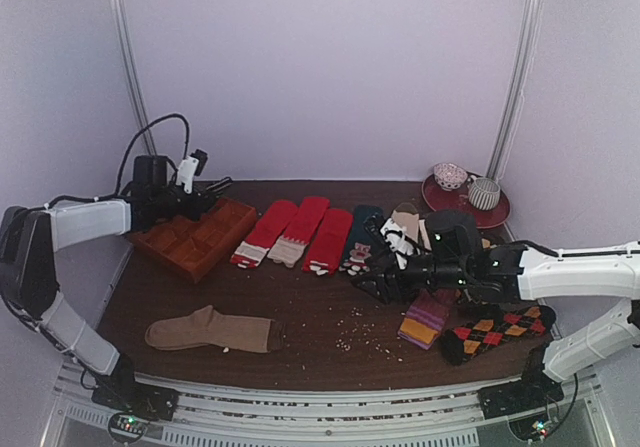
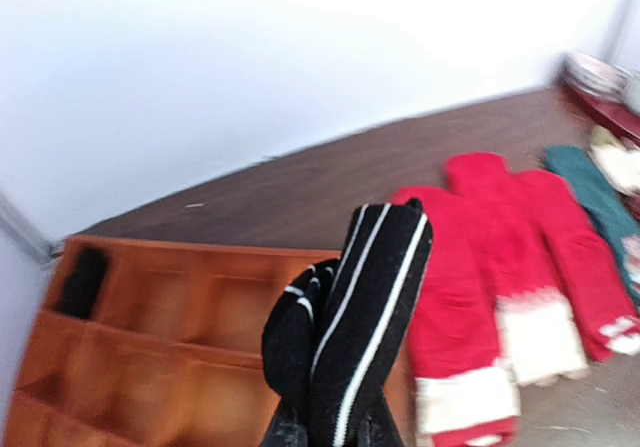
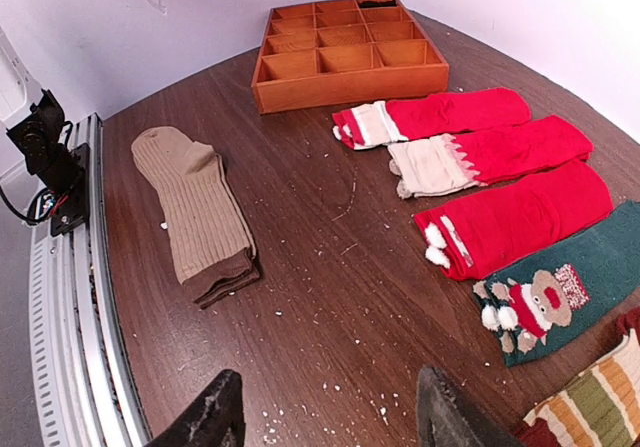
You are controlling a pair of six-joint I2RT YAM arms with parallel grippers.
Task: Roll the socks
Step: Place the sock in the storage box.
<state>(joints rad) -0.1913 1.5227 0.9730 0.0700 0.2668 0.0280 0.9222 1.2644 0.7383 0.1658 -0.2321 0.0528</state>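
The left gripper (image 1: 208, 189) is clamped on the rolled black striped socks (image 2: 350, 307), their long axis pointing straight out from its fingers above the orange tray (image 2: 150, 312), exact compartment indeterminate; the right gripper (image 3: 332, 412), jaws apart and empty, sits well apart.

The sock (image 2: 350, 307) was black with thin white stripes running along its length, bunched into a thick upright bundle of two folds pressed side by side. Its lower end was pinched in the left gripper (image 2: 330, 432), over the edge of the orange tray (image 2: 200, 297). A small black bundle (image 2: 82, 282), its stripes unreadable, lay in a corner compartment of that tray.
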